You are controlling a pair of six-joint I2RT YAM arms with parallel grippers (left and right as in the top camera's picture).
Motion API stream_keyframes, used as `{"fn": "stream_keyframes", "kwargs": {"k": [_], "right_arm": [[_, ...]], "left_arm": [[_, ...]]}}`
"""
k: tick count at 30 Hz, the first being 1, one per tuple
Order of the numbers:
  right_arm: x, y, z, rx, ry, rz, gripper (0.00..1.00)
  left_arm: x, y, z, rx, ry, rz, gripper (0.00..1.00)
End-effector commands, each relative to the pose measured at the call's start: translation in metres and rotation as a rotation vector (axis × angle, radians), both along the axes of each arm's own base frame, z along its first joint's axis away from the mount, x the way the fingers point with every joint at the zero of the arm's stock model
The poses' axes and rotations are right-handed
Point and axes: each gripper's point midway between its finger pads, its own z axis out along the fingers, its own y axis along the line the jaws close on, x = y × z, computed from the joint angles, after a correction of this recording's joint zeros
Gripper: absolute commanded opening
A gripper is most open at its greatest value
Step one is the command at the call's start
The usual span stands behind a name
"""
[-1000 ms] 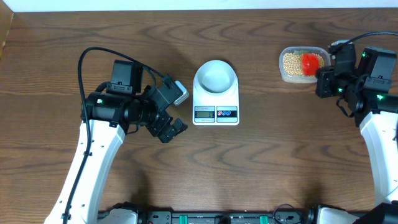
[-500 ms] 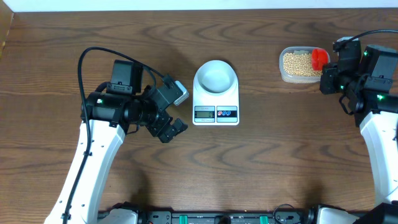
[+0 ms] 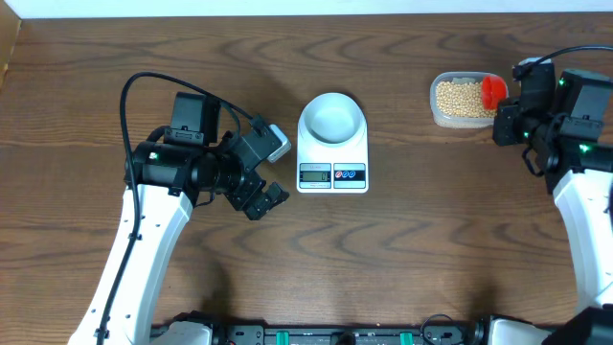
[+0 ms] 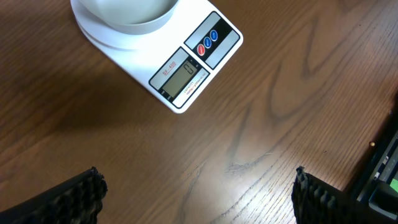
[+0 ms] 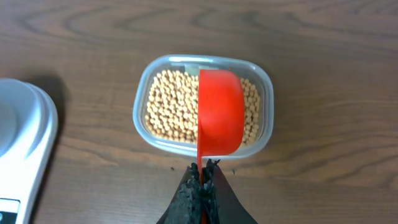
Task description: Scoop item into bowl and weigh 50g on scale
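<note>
A flat white digital kitchen scale (image 3: 332,153) lies near the middle of the brown wood-grain desk (image 3: 402,259). Its small grey display and three round buttons, one red and two blue, are at the near end. A small round bowl with a white rim (image 3: 331,117) sits on the far part of the scale, and from above its inside shows a plain pale blue-grey. The digits on the display are too small for me to read with any certainty.

Well off to the right, by the far edge, stands a clear rectangular plastic tub with rounded corners (image 3: 442,117). It holds a bed of small round tan-yellow beans (image 3: 458,97).

The right jaws are clenched on the thin handle of a red plastic measuring scoop (image 3: 492,89). In the right wrist view the dark fingers (image 5: 186,199) pinch that handle just short of the tub's near wall (image 5: 140,118). The red cup (image 5: 221,112) hangs over the right half of the beans (image 5: 171,106). I cannot tell whether any beans are in the cup.

The left arm (image 3: 182,163) rests just to the left of the scale. The left jaws are released and spread wide, with nothing between them. From the left wrist view the two ribbed black fingertips (image 4: 78,196) show at the bottom corners. Beyond them are bare wood, the scale's display end (image 4: 186,68) and the bowl's edge (image 4: 124,12).
</note>
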Motion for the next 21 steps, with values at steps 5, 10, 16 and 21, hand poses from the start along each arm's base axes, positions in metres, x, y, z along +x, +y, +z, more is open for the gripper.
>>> {"fn": "stream_keyframes", "kwargs": {"k": [5, 10, 16, 21], "right_arm": [[0.01, -0.015, -0.018, -0.194, 0.049, -0.018, 0.01], [0.017, -0.014, -0.028, -0.212, 0.056, -0.009, 0.01], [0.025, -0.015, -0.05, -0.223, 0.09, 0.011, 0.01], [0.031, -0.012, -0.057, -0.223, 0.088, 0.019, 0.01]], "left_arm": [[0.001, 0.003, 0.007, 0.008, -0.03, -0.003, 0.98], [0.001, 0.003, 0.007, 0.008, -0.03, -0.003, 0.98], [0.001, 0.003, 0.007, 0.008, -0.03, -0.003, 0.98], [0.001, 0.003, 0.007, 0.008, -0.03, -0.003, 0.98]]}}
